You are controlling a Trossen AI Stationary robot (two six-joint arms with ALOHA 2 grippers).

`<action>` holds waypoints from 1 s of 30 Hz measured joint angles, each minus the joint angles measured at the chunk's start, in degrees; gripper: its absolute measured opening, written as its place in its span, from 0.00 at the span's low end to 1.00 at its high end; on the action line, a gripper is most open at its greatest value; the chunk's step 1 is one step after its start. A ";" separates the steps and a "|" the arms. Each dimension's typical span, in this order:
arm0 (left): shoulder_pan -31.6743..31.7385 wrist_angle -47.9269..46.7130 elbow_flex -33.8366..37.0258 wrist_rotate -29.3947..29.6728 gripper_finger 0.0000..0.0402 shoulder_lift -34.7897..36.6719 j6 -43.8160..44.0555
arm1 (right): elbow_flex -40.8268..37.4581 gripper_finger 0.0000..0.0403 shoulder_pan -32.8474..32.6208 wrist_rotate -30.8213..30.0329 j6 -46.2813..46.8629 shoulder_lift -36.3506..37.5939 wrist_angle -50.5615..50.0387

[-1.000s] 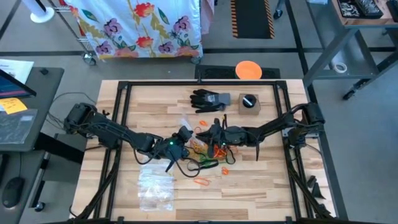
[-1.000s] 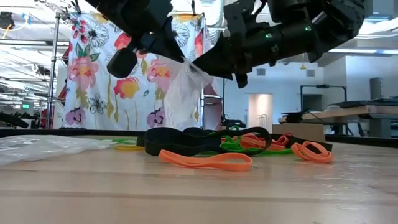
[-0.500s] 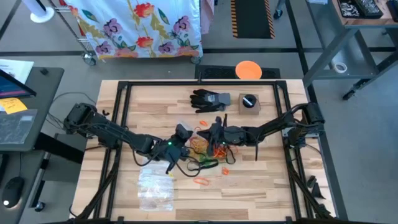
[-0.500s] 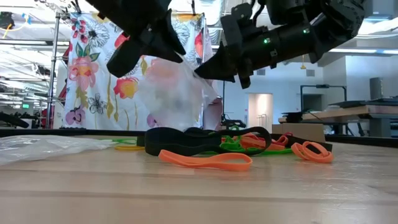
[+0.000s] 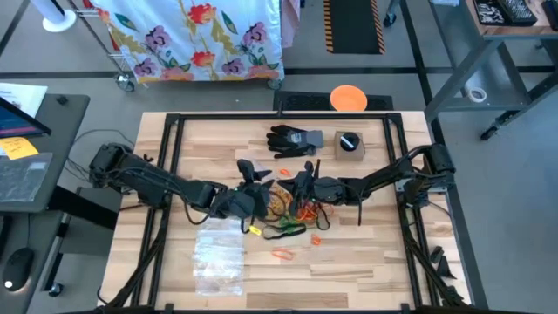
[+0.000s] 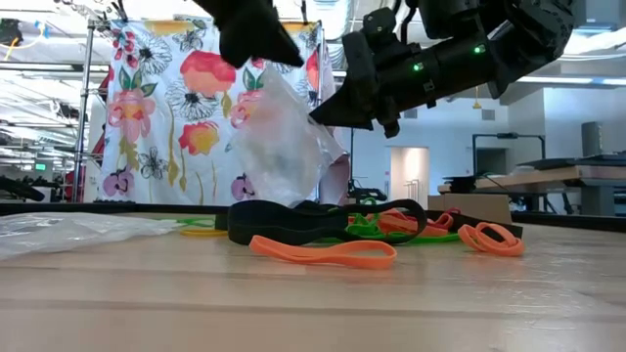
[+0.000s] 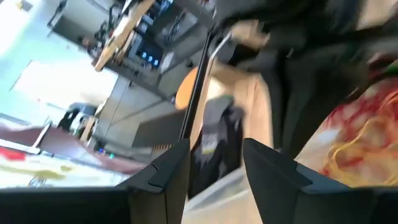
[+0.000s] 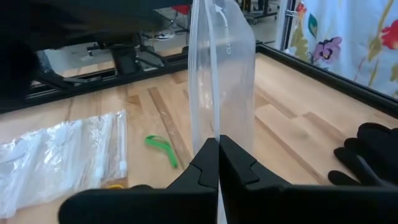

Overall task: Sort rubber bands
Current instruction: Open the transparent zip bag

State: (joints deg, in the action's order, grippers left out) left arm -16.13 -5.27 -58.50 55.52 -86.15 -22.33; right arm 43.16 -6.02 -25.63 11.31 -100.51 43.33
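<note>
Lying nearest in the low view: one flat orange rubber loop, limp on the pale wooden slatted table. Behind it, the tangled heap of thin green, orange, red and black rubber bands, at table centre. Judged light, floppy and springy, apt to snag neighbours; best pinched on a single free loop at the heap's edge, such as the stray at 6 o'clock.

Above the heap: clear plastic zip bag, thin, slippery, hanging crumpled. Right gripper, fingers together, clamped on the bag's edge. Left gripper, fingers apart, at the heap's 9 o'clock.

Farther off, 12 o'clock: black fabric glove, untouched.
</note>
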 joint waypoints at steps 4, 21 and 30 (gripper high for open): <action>0.30 -5.41 0.00 2.04 0.37 -0.02 3.29 | 0.00 0.00 0.04 -0.60 0.02 0.00 -1.12; 1.83 -5.11 0.00 1.80 0.37 -0.12 11.31 | 0.94 0.00 -0.72 -3.01 -1.57 0.00 -1.30; 0.79 -0.24 0.00 2.00 0.37 -0.15 -12.13 | 0.98 0.00 -1.08 -2.67 -3.24 0.00 -2.44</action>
State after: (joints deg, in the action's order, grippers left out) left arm -15.35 -5.50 -58.50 57.53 -86.30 -34.46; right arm 44.14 -7.10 -28.29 8.07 -100.51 40.90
